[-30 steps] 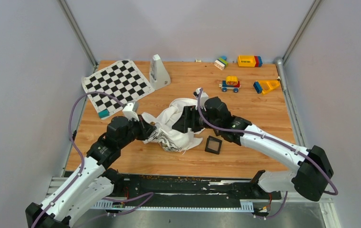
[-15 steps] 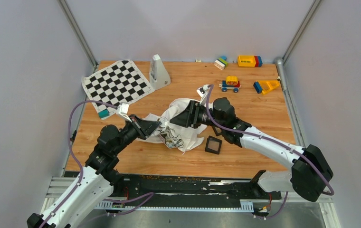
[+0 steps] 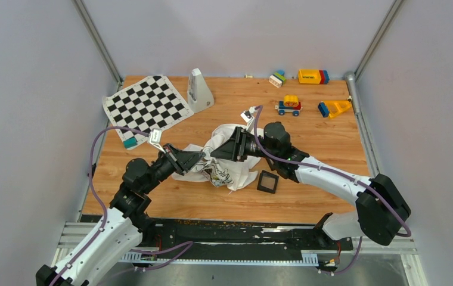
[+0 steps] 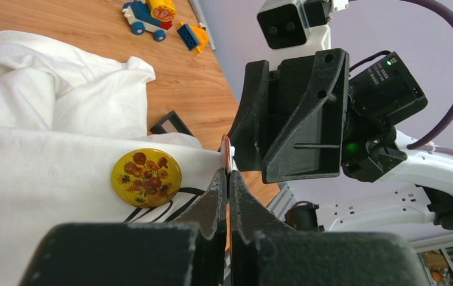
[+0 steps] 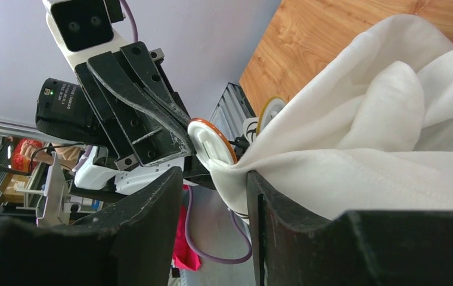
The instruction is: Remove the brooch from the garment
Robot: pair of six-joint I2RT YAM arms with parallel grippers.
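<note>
Bench [image 3: 331, 140]: pale wood planks, grey walls [image 3: 39, 89] around.
Garment [image 3: 237, 174]: white, heaped mid-bench toward the near edge; black print too small to read.
Brooch [image 5: 211, 142]: round, orange rim, white back, at the cloth's edge, held clear of the bench.
Left fingers [image 4: 214, 199]: closed tight on the brooch rim.
Right fingers [image 5: 152, 205]: closing around a garment fold just beside the brooch.
Sunflower badge [image 4: 146, 177]: yellow, flat on the cloth near the brooch.

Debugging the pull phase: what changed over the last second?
The left end effector rose and reached toward the right end effector, which tilted up. The garment partly lifted and now hangs from the left one. Left pinches the brooch, right is still closing around the cloth. The chessboard, black frame and toy car stayed put.
</note>
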